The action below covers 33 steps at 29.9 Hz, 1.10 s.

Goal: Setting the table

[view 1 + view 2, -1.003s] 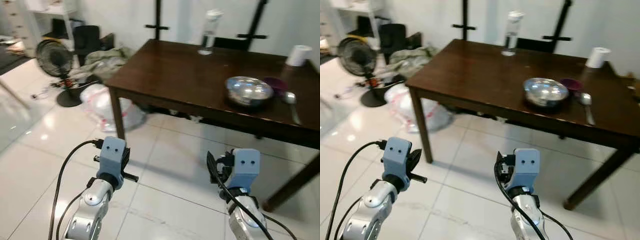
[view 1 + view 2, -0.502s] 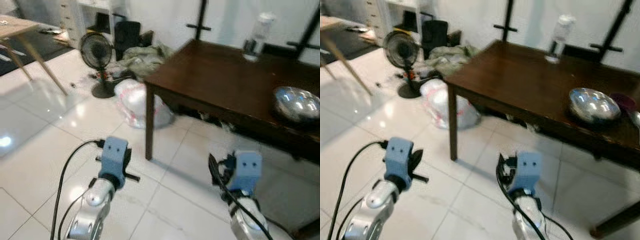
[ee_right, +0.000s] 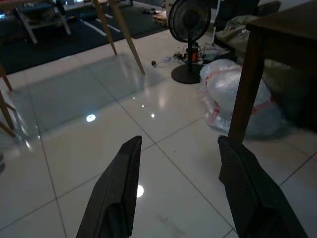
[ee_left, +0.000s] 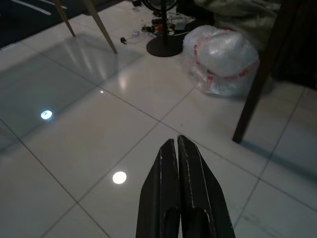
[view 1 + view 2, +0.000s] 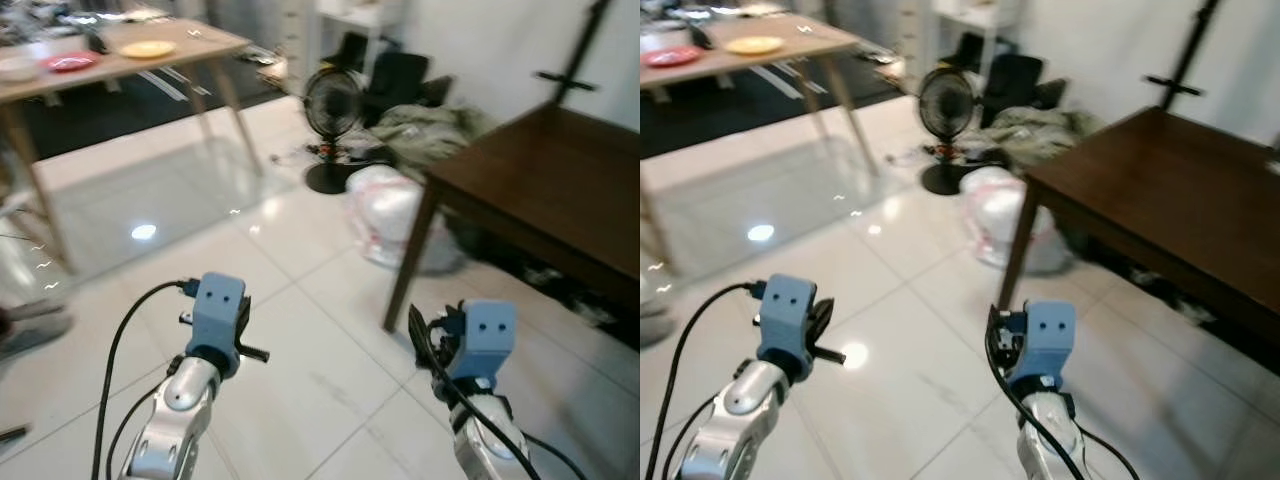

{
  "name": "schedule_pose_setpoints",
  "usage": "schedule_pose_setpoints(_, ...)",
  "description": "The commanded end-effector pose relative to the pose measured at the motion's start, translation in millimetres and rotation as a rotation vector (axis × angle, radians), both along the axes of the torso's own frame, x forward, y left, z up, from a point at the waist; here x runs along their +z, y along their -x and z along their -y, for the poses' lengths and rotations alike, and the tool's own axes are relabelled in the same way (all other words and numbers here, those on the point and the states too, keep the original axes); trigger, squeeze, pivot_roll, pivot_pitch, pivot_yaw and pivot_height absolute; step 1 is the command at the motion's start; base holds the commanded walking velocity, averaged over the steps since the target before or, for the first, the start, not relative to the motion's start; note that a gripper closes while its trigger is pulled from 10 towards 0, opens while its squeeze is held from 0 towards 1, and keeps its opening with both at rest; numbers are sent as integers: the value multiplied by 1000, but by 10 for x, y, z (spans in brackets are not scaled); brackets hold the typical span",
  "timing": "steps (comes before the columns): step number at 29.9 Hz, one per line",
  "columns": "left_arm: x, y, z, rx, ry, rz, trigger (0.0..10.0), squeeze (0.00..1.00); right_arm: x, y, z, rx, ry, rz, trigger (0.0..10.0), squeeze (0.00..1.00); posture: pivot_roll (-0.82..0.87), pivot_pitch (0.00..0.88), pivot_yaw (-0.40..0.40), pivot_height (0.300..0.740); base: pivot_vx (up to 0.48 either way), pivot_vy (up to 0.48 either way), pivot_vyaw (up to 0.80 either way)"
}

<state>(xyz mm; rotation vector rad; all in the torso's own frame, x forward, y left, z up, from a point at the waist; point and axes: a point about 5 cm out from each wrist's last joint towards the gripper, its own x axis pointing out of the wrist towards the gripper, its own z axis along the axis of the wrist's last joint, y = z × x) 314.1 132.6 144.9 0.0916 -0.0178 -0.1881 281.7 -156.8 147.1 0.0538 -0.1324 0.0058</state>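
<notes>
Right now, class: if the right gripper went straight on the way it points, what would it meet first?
Probably the white tiled floor. The right gripper, fingers apart, points forward and down over bare tiles. The dark table's leg and the plastic bag lie off to one side of that line, though depth is hard to judge.

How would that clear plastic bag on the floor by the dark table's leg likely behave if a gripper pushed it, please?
The plastic bag looks bulging and crinkled, so it would probably dent and slide rather than roll. Its thin, glossy film seems slippery and soft, likely deforming under the fingers. It lies beside the dark table's leg, which could stop it if pushed that way.
</notes>
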Motion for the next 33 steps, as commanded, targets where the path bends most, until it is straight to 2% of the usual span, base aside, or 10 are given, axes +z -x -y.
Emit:
schedule_pose_setpoints(1, -61, -7, -46, 33, -15, -29, 10000, 0, -32, 19, 12, -7, -4, -17, 10000, 0, 14, 106, 51, 740, 0, 0, 788)
schedule_pose_setpoints(6, -57, -35, -93, 78, -21, -30, 10000, 0, -31, 17, 11, -7, -4, -16, 10000, 0, 14, 106, 51, 740, 0, 0, 788)
schedule_pose_setpoints(8, -74, -58, -130, 111, -67, -35, 10000, 0, -25, 11, -4, 2, 2, -14, 10000, 0, 16, 106, 51, 740, 0, 0, 788)
schedule_pose_setpoints(14, -47, -101, -167, 152, -24, -31, 10000, 0, -19, 3, -28, -2, -3, -15, 10000, 0, 15, 104, 50, 740, 472, 0, 0)
schedule_pose_setpoints(31, -44, -116, -145, 154, -19, -21, 10000, 0, -13, -13, -22, 9, 23, -14, 10000, 0, 15, 95, 47, 740, 474, 0, 0)
schedule_pose_setpoints(33, -43, -116, -145, 154, -19, -20, 10000, 0, -10, -13, -20, 9, 22, -12, 10000, 0, 15, 95, 47, 740, 480, 0, 775)
